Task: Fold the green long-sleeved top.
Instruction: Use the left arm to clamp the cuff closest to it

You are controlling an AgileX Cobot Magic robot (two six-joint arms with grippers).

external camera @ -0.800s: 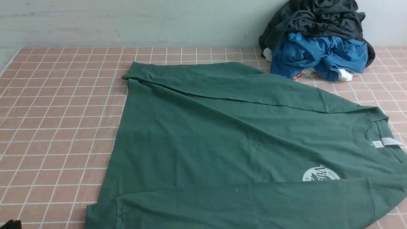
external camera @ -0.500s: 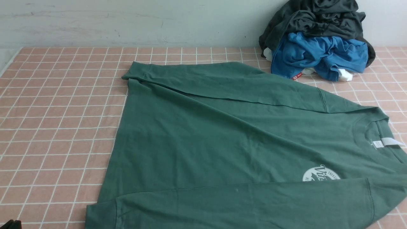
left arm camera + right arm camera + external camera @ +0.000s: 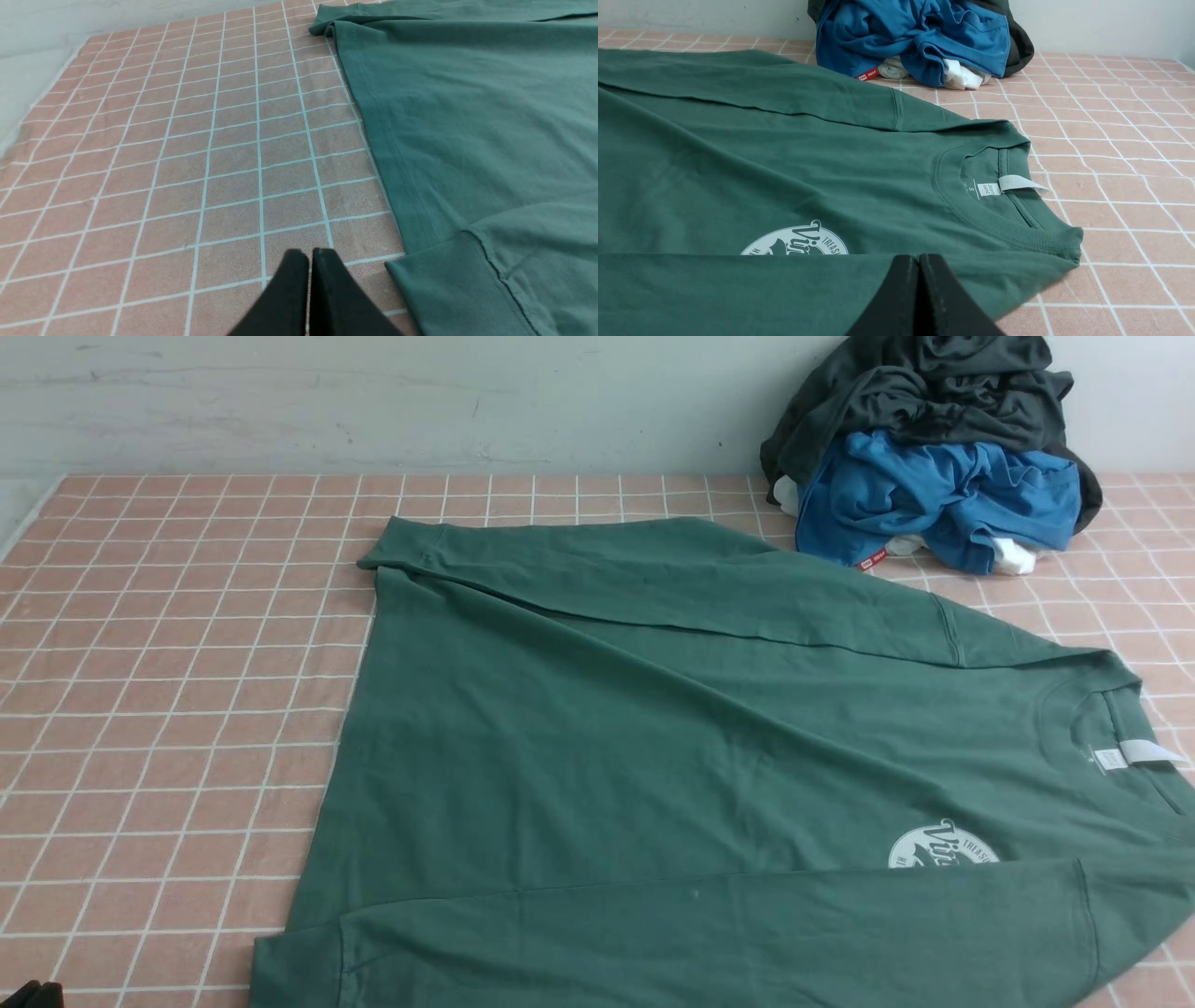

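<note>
Both sleeves in, body still to fold

Our left gripper (image 3: pixel 302 256) has its tips together beside the green long-sleeved top (image 3: pixel 597 747); our right gripper (image 3: pixel 918 261), also closed, appears above its near sleeve, gripping nothing. The top lies spread across the tiled surface (image 3: pixel 168 709). We expect soft, limp, light cotton that sags between holds, so we would pinch the hem and collar ends through all layers. Our right wrist view shows the whole neckline (image 3: pixel 952 186), which the front view crops.
</note>
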